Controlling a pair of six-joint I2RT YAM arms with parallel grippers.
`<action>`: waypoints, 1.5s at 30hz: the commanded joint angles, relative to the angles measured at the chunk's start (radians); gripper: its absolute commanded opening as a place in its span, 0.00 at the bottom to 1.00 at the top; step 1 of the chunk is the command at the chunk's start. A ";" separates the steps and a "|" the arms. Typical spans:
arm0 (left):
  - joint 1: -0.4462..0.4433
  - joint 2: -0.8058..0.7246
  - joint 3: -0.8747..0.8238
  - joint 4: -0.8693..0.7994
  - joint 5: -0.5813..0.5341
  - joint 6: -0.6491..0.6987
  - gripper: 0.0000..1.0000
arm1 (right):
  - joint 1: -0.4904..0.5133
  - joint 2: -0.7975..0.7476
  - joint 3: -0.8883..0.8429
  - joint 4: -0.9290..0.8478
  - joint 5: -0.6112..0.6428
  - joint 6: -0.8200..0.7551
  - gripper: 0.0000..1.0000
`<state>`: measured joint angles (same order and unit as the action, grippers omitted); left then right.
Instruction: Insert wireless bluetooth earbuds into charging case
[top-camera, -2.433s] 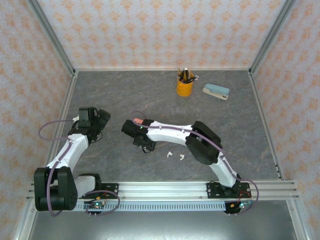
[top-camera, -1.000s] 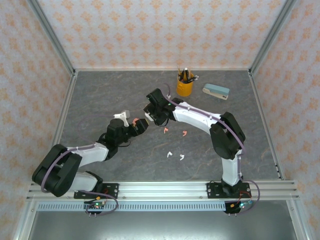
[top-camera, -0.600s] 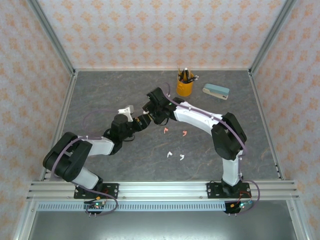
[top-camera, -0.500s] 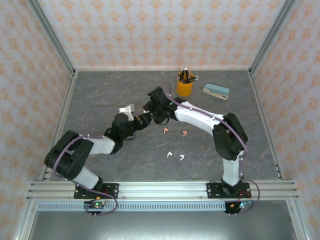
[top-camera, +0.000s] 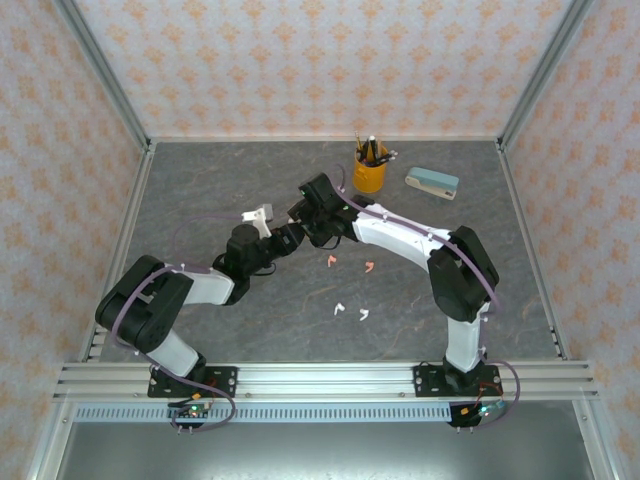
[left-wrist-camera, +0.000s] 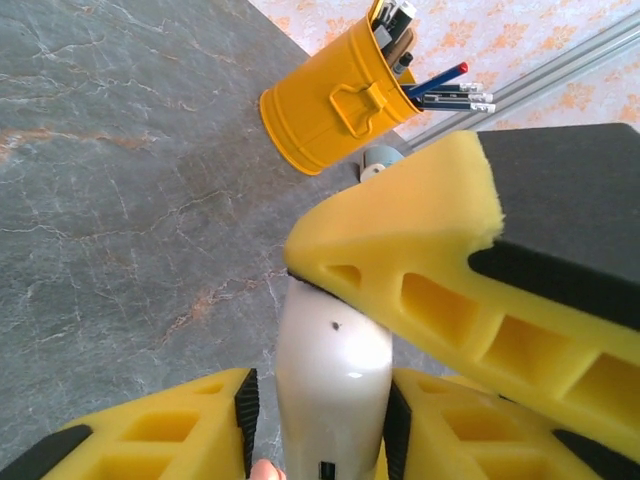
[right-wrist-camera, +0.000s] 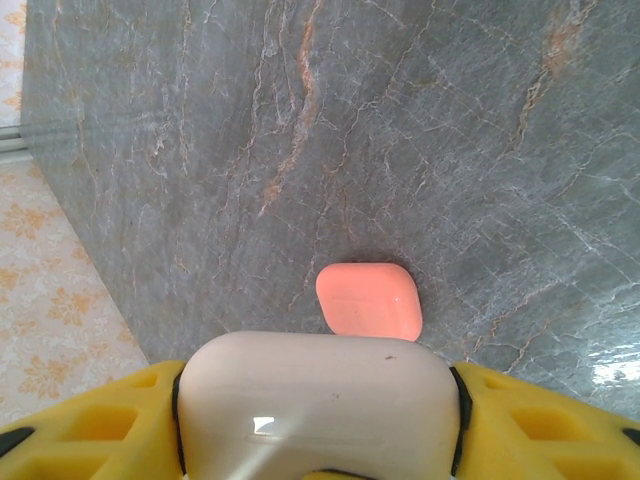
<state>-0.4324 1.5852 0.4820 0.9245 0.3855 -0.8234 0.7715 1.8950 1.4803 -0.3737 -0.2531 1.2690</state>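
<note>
A glossy white charging case (right-wrist-camera: 315, 405) is held off the table between my two grippers near the table's middle. My right gripper (right-wrist-camera: 316, 385) is shut on its short ends. My left gripper (left-wrist-camera: 320, 385) has its black pads on either side of the same case (left-wrist-camera: 335, 345), and a right finger (left-wrist-camera: 420, 270) lies across the case's top. From above, the left gripper (top-camera: 285, 240) and right gripper (top-camera: 306, 215) meet tip to tip. A pink case (right-wrist-camera: 368, 300) lies on the table beneath. Two pink earbuds (top-camera: 331, 261) (top-camera: 368, 266) and two white earbuds (top-camera: 340, 309) (top-camera: 363, 315) lie loose on the table.
A yellow pen cup (top-camera: 369, 170) stands at the back, close behind the right gripper, and shows near in the left wrist view (left-wrist-camera: 335, 100). A teal-and-white stapler (top-camera: 432, 182) lies to its right. Metal frame rails edge the grey table (top-camera: 200, 190).
My left arm has stretched forward and right to meet the right gripper, and its jaws have closed in on the white case. The right gripper has stayed almost in place, holding the case.
</note>
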 joint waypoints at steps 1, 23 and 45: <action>-0.005 0.010 0.027 0.038 -0.016 0.000 0.33 | -0.002 -0.036 -0.013 0.012 -0.003 0.015 0.58; -0.019 -0.054 0.030 -0.078 -0.001 0.046 0.00 | -0.105 -0.171 -0.033 -0.004 0.030 -0.139 0.87; -0.002 -0.201 0.199 -0.443 0.369 0.236 0.00 | -0.248 -0.599 -0.638 0.437 -0.410 -0.888 0.82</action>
<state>-0.4427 1.4170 0.6495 0.5217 0.6971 -0.6189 0.5247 1.3113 0.8600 -0.0261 -0.5980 0.4252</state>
